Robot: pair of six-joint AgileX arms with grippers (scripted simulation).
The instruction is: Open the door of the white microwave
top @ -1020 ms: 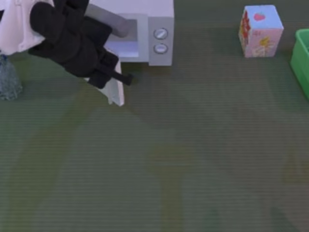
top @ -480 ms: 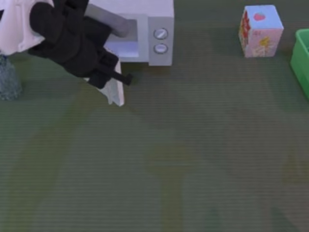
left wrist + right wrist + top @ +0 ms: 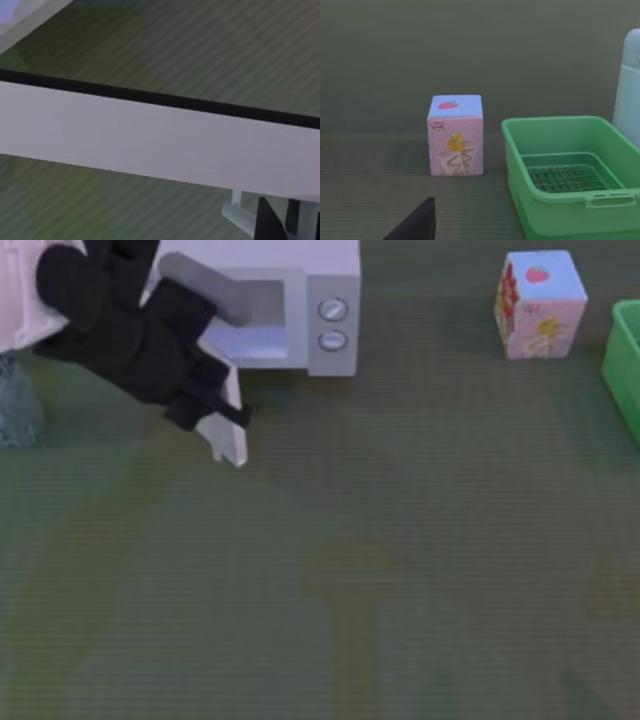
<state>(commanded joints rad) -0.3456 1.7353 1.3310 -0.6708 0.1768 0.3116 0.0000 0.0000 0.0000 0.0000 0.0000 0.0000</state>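
Outward, door edge-on toward camera

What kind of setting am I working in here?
Likely a rendered tabletop test scene, not a real kitchen: a toy white microwave with its door swung open, a strawberry carton and a green basket on a green mat.
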